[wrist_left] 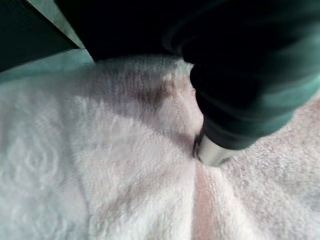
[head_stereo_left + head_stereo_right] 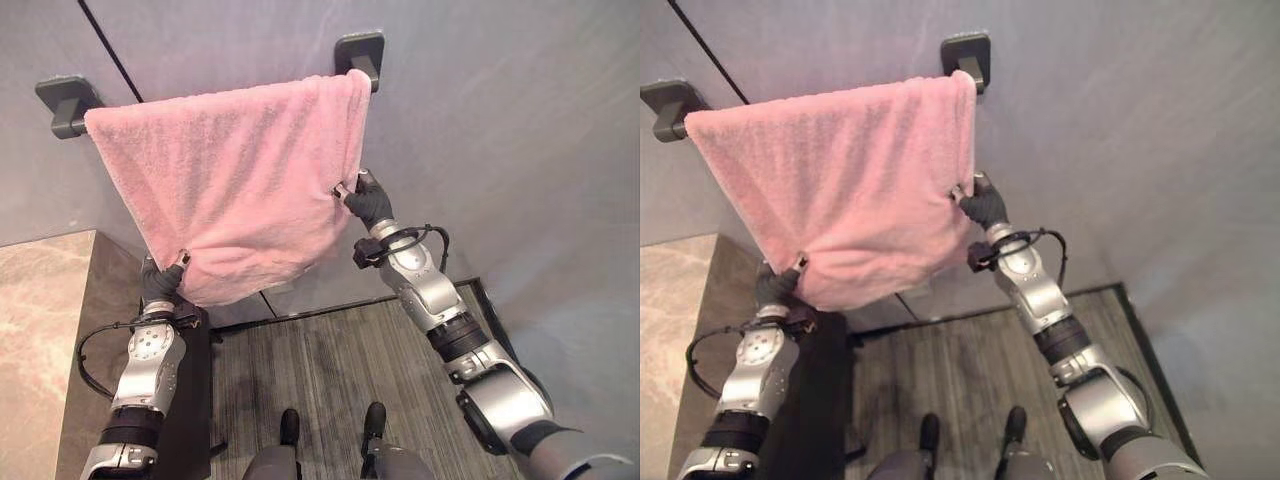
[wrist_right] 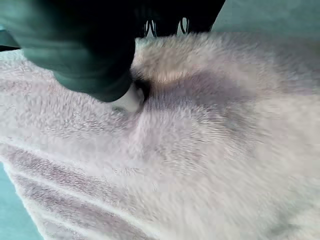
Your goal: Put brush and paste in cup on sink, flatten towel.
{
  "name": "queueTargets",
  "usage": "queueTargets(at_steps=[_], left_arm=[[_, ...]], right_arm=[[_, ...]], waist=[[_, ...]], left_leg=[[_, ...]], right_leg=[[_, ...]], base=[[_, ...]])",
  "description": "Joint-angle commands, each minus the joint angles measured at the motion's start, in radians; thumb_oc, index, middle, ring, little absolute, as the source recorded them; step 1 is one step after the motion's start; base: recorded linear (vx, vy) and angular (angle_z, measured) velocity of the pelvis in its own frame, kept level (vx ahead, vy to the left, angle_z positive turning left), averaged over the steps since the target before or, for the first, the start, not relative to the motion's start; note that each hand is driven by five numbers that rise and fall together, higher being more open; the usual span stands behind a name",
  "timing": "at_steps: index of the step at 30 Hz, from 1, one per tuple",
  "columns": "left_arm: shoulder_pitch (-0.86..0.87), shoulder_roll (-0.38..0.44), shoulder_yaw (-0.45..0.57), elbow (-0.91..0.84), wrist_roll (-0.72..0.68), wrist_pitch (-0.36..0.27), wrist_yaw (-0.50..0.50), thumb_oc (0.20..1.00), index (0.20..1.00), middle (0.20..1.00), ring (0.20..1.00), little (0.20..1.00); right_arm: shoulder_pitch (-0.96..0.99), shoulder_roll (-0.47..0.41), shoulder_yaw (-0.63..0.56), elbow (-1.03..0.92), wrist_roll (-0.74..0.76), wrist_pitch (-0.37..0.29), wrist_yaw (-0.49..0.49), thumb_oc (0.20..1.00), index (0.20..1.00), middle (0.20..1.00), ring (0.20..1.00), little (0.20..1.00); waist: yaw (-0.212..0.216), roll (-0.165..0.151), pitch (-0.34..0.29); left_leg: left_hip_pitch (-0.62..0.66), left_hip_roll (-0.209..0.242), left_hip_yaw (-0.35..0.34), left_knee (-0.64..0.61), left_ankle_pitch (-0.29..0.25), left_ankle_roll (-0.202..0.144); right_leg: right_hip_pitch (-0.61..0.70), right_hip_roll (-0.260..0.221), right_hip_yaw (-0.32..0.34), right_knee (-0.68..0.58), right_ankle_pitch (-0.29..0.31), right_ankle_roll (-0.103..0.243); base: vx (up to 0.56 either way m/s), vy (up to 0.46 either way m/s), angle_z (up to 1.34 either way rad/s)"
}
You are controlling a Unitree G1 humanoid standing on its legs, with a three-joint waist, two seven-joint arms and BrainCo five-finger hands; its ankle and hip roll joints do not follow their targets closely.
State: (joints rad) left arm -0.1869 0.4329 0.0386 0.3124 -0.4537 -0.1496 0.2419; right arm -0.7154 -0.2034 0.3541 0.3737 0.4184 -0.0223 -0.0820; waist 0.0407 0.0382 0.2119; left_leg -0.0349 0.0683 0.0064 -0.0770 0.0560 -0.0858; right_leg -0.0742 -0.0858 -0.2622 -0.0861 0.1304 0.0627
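A pink towel (image 2: 240,180) hangs spread over a wall rail, its lower edge slanting down toward the left. My left hand (image 2: 160,282) reaches up from below and pinches the towel's lower left corner. Over at the right edge, about halfway down, my right hand (image 2: 368,203) pinches the cloth. In the left wrist view the towel (image 1: 100,175) lies right against my left hand (image 1: 240,100), whose dark cover presses into the pile. The right wrist view has the towel (image 3: 200,150) bunched under my right hand (image 3: 85,55).
Two dark brackets (image 2: 66,103) (image 2: 362,52) fix the rail to the grey wall. A marble counter (image 2: 40,330) with a dark side panel stands at the left. Dark wood flooring (image 2: 330,370) lies below.
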Motion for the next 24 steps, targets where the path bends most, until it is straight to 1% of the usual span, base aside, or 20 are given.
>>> queueTargets(at_steps=[1, 13, 17, 21, 23, 24], left_arm=[[0.017, 0.109, 0.055, -0.041, 0.026, -0.040, 0.022, 1.000, 1.000, 1.000, 1.000, 1.000], [0.030, 0.106, 0.051, -0.049, 0.057, -0.031, 0.025, 1.000, 1.000, 1.000, 1.000, 1.000], [0.035, 0.108, 0.053, -0.046, 0.069, -0.026, 0.025, 1.000, 1.000, 1.000, 1.000, 1.000], [0.069, 0.101, 0.075, -0.076, 0.073, -0.021, 0.017, 1.000, 1.000, 1.000, 1.000, 1.000], [0.114, 0.067, 0.096, -0.099, 0.065, -0.020, 0.011, 1.000, 1.000, 1.000, 1.000, 1.000], [0.153, 0.032, 0.109, -0.114, 0.055, -0.021, -0.001, 1.000, 1.000, 1.000, 1.000, 1.000]], right_arm=[[0.024, 0.040, -0.011, -0.003, 0.012, -0.014, 0.013, 1.000, 1.000, 1.000, 1.000, 1.000], [0.053, 0.038, -0.015, 0.002, 0.009, -0.008, 0.008, 1.000, 1.000, 1.000, 1.000, 1.000], [0.074, 0.018, -0.025, 0.006, -0.022, -0.003, 0.003, 1.000, 1.000, 1.000, 1.000, 1.000], [0.159, -0.035, -0.067, -0.016, -0.060, 0.012, 0.002, 1.000, 1.000, 1.000, 1.000, 1.000], [0.233, -0.076, -0.113, -0.034, -0.091, 0.022, 0.004, 1.000, 1.000, 1.000, 1.000, 1.000], [0.299, -0.112, -0.166, -0.047, -0.120, 0.024, 0.001, 1.000, 1.000, 1.000, 1.000, 1.000]], waist=[[0.009, -0.074, -0.035], [0.004, -0.073, -0.043], [0.002, -0.072, -0.048], [-0.006, -0.073, -0.055], [-0.011, -0.072, -0.063], [-0.017, -0.075, -0.071]], left_leg=[[-0.035, -0.016, 0.044, 0.111, -0.164, 0.010], [-0.021, -0.014, 0.051, 0.106, -0.168, 0.010], [-0.015, -0.014, 0.050, 0.106, -0.170, 0.010], [-0.004, -0.015, 0.049, 0.106, -0.174, 0.011], [0.005, -0.015, 0.045, 0.108, -0.180, 0.013], [0.016, -0.015, 0.043, 0.111, -0.186, 0.014]], right_leg=[[-0.013, -0.163, 0.021, 0.105, -0.163, 0.124], [-0.001, -0.163, 0.018, 0.099, -0.164, 0.124], [0.010, -0.161, 0.016, 0.097, -0.167, 0.125], [0.025, -0.160, 0.012, 0.100, -0.173, 0.127], [0.037, -0.161, 0.008, 0.102, -0.178, 0.127], [0.050, -0.160, 0.004, 0.104, -0.184, 0.127]], base=[[0.00, 0.000, 0.00], [0.00, 0.000, 0.00], [0.00, 0.000, 0.00], [0.00, 0.000, 0.00], [0.00, 0.000, 0.00], [0.00, 0.000, 0.00]])
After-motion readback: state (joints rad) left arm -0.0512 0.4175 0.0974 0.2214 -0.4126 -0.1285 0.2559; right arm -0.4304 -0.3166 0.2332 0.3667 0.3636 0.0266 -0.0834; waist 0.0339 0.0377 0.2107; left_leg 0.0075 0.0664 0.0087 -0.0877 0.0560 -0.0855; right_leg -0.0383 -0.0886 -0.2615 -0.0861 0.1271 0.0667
